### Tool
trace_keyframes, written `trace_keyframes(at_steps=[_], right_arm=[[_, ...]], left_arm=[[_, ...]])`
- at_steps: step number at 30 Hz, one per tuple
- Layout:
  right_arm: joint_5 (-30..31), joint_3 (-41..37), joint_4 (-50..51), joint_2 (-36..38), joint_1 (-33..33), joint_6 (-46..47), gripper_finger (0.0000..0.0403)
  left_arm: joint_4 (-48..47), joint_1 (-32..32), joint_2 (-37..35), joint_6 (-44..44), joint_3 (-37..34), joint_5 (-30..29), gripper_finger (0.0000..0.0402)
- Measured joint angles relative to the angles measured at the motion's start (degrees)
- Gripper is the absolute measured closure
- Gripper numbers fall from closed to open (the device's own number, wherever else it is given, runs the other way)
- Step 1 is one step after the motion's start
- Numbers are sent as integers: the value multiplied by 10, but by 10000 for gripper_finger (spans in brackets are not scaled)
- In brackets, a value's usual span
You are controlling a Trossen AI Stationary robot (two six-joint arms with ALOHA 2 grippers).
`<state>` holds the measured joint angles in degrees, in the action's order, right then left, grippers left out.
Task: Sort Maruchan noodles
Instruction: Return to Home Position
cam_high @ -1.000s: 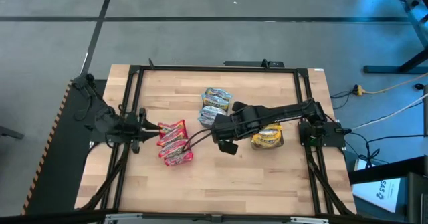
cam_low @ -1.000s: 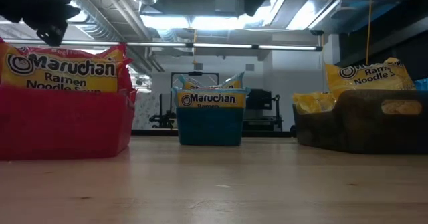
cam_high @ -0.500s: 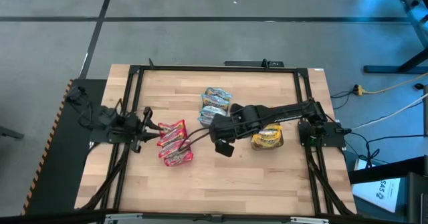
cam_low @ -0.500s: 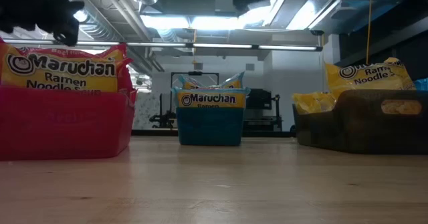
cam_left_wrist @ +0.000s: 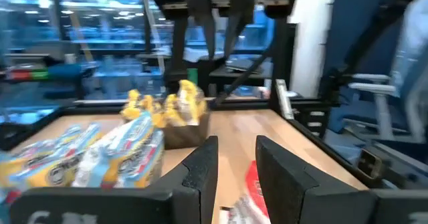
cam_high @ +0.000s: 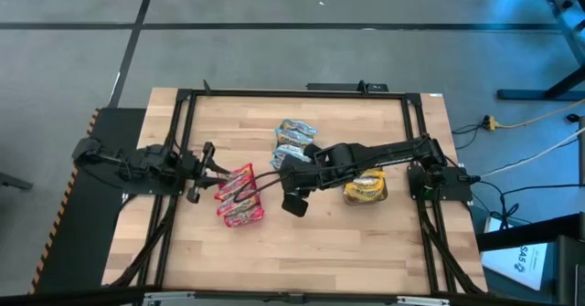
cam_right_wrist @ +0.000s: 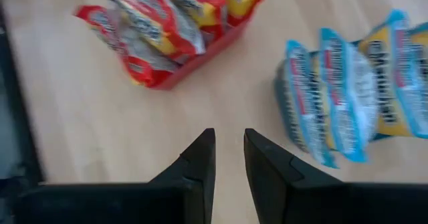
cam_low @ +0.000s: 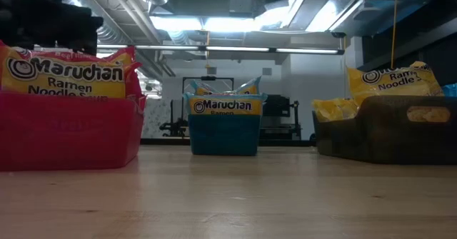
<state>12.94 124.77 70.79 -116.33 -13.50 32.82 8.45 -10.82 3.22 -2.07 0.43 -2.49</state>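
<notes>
Three bins of noodle packets on one wooden table (cam_high: pixel 302 251) ringed by a black frame (cam_high: pixel 292 92). Entries run from the left side across.

1. Black floor mat (cam_high: pixel 91 233) with an orange-striped edge. It lies on the grey floor (cam_high: pixel 274 50) against the table's left side.
2. Left gripper (cam_high: pixel 203 167), at the table's left edge, just left of the red bin. Its fingers (cam_left_wrist: pixel 200 174) stand a little apart with a narrow gap and nothing between them.
3. Red bin (cam_low: pixel 68 135), middle left of the table. It holds the red noodle packets (cam_high: pixel 239 195), which stand on edge with their tops above the rim.
4. Right gripper (cam_high: pixel 294 201), on an arm stretched across from the right side. It hangs over bare wood between the red bin and the dark bin. Its fingers (cam_right_wrist: pixel 200 164) are also slightly parted and empty.
5. Teal bin (cam_low: pixel 225 135), at the centre, farther back than the other two. It holds the blue noodle packets (cam_high: pixel 294 142) upright in a row.
6. Dark bin (cam_low: pixel 389 132), right of centre, partly under the right arm when seen from above. It holds the yellow noodle packets (cam_high: pixel 366 189), which rise above its rim.
7. Yellow plug (cam_high: pixel 489 121) with its cord, on the floor past the table's right side.

Room beyond the table, seen at table height: open ceiling with ducts (cam_low: pixel 121 11), bright strip lights (cam_low: pixel 235 51) and dark equipment (cam_low: pixel 278 114) against the far wall. The wood between the bins is pale and bare.
</notes>
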Motion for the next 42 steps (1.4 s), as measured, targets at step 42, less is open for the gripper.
trace_keyframes(at_steps=[42], right_arm=[[-133,-245,-279,63,27,-229,325]], left_arm=[[-2,93,0,12,0,-145,312]])
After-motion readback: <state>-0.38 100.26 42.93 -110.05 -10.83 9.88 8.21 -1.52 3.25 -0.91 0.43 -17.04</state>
